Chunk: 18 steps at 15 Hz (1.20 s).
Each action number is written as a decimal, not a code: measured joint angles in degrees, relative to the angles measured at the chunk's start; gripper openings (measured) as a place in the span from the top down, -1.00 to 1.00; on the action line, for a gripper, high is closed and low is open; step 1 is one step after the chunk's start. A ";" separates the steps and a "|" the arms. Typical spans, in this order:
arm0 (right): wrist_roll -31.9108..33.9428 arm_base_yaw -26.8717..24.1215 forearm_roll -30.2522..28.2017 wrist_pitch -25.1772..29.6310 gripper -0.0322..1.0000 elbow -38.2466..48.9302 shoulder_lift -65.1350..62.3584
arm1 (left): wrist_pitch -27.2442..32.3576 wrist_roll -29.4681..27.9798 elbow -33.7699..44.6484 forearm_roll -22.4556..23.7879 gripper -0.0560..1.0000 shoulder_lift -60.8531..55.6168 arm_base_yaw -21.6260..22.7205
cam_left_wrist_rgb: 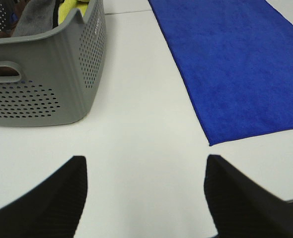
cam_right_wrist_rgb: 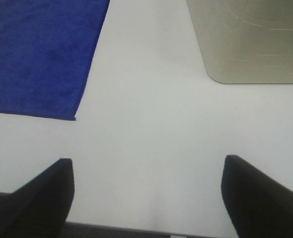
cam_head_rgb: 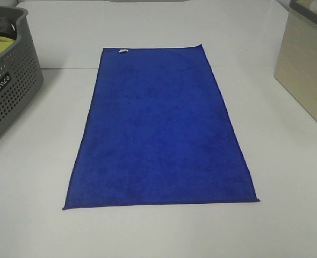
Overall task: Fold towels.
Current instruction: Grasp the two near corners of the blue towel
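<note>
- Fold not yet begun: towel point(cam_head_rgb: 161, 129) spread flat in one layer, centre of the high view, white tag point(cam_head_rgb: 123, 51) on its upper short edge.
- Left gripper point(cam_left_wrist_rgb: 144, 198) gaping wide, empty, over bare table point(cam_left_wrist_rgb: 136, 124), near a towel corner, not touching.
- Right gripper point(cam_right_wrist_rgb: 149, 198) likewise wide apart, empty.
- Next, likely: down onto the two lower corners, pinch, carry toward the tag edge.

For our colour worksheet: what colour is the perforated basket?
The basket is grey, clearest in the left wrist view.
</note>
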 joint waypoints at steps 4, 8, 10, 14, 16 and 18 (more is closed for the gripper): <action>0.00 0.00 0.00 0.00 -0.59 0.00 0.00 | 0.00 0.00 0.00 0.00 -0.33 0.00 0.00; 0.00 0.00 0.00 0.00 -0.59 0.00 0.00 | 0.00 0.00 0.00 0.00 -0.33 0.00 0.00; 0.00 0.00 0.00 0.00 -0.59 0.00 0.00 | 0.00 0.00 0.00 0.00 -0.33 0.00 0.00; 0.00 0.00 0.00 0.00 -0.59 0.00 0.00 | 0.00 0.00 0.00 0.00 -0.33 0.00 0.00; 0.00 0.00 0.00 0.00 -0.59 0.00 0.00 | 0.00 0.00 0.00 0.00 -0.33 0.00 0.00; 0.00 0.00 0.00 0.00 -0.59 0.00 0.00 | 0.00 0.00 0.00 0.00 -0.33 0.00 0.00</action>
